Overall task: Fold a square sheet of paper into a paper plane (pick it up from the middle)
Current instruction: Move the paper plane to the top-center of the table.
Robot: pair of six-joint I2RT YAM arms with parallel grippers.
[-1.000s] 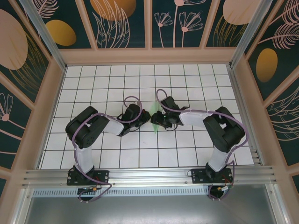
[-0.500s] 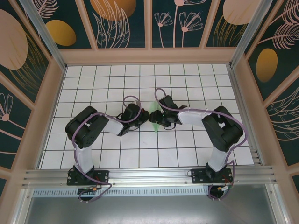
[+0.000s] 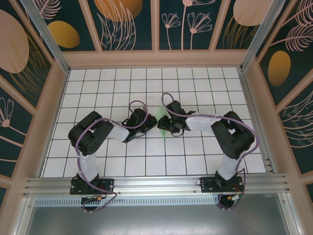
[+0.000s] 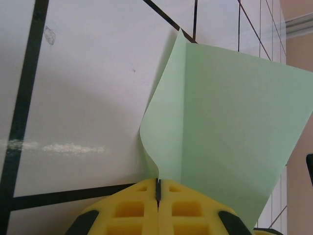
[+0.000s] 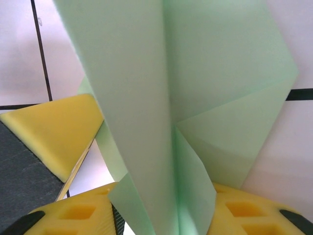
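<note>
White tiled floor below, my left gripper is pinched tight on the near edge of the square sheet of paper standing just ahead, right gripper sits apart around its fold, so pulling unevenly could tear it or skew the crease.

A pale mint-green folded sheet of paper stands upright, creased down its middle, between the parted yellow fingers of the right gripper. The left gripper's yellow wedge-shaped fingertip sits just beside its left edge, over white black-lined tiles.
</note>
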